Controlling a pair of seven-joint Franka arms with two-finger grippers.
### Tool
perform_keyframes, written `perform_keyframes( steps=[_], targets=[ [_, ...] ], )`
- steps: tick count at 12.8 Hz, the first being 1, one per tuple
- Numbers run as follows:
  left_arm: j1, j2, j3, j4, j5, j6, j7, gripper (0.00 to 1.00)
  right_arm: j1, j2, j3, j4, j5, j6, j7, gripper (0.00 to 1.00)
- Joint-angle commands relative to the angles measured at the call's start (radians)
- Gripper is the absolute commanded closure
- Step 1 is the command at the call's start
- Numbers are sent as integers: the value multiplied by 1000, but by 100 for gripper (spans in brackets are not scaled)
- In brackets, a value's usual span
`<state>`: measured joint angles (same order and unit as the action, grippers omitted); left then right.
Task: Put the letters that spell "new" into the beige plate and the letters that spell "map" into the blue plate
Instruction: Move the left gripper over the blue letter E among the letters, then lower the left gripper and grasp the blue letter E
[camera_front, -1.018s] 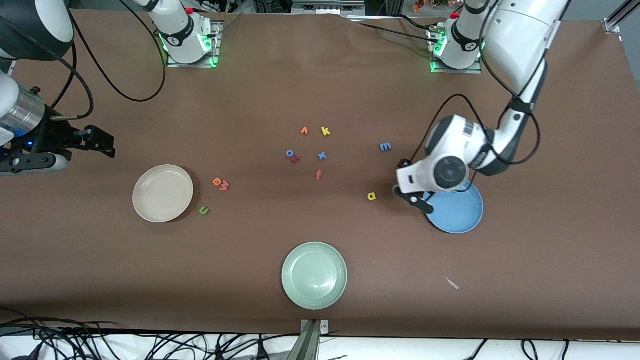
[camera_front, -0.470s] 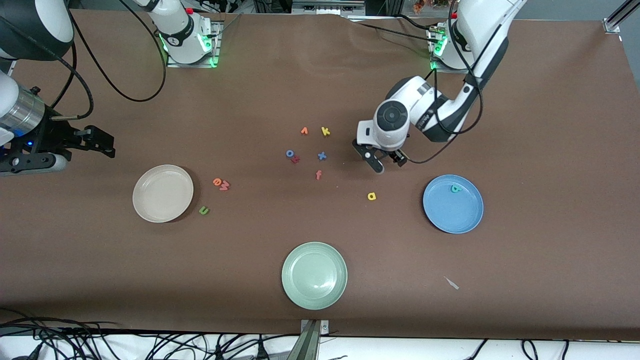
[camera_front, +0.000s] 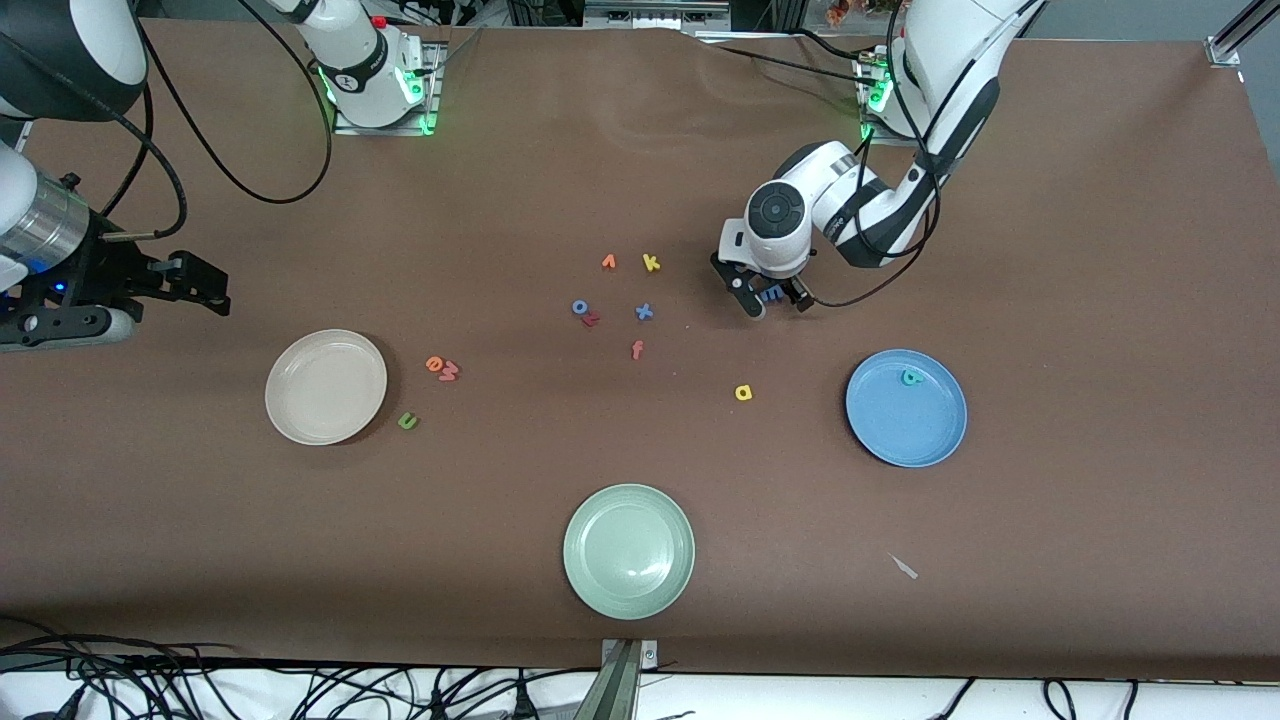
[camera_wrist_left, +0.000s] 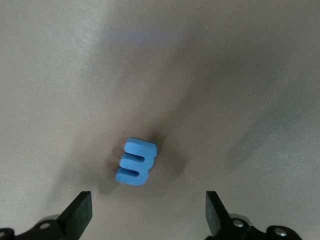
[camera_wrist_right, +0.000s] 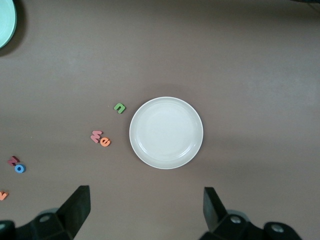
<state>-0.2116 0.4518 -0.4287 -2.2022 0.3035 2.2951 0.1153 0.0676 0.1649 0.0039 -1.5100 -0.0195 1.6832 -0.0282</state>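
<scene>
brown table (camera_front: 1100, 300) carries the flat blue m (camera_wrist_left: 136, 162) under the wide-spread left gripper (camera_wrist_left: 147, 217).

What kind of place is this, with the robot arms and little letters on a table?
Probably a robotics lab set up for sorting practice. Two arms are bolted to a brown table, cables trail along its edge, and foam letters like the blue m lie scattered among plates such as the blue plate.

White rounded arm shells, black cables looped alongside, green-lit bases — black claw (camera_front: 772, 299) fingers, silver wrist collar
</scene>
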Motion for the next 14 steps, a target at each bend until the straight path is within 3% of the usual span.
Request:
perform_keyframes(
  steps=[1, 4, 9, 11, 13, 14],
  targets=[
    [-6, -13, -7, -1, 34, 14, 0, 1, 0, 4, 1, 19, 1, -5, 14, 0],
    [-11, 4, -8, 13, 150, 30, 1, 8, 0, 4, 2, 19, 1, -3, 14, 0],
    [-11, 36, -7, 12, 161, 60, 1, 16, 0, 10, 2, 19, 3, -2, 13, 0],
    [-11, 41, -7, 13, 178, 86, 4, 39, 1, 11, 2, 19, 15, -3, 14, 0],
    [-11, 39, -8, 15, 178, 86, 4, 90, 0, 10, 2, 19, 18, -10, 11, 0],
    [-9, 39, -8, 21, 178, 86, 4, 95, 0, 10, 2, 19, 18, -11, 10, 0]
  ],
)
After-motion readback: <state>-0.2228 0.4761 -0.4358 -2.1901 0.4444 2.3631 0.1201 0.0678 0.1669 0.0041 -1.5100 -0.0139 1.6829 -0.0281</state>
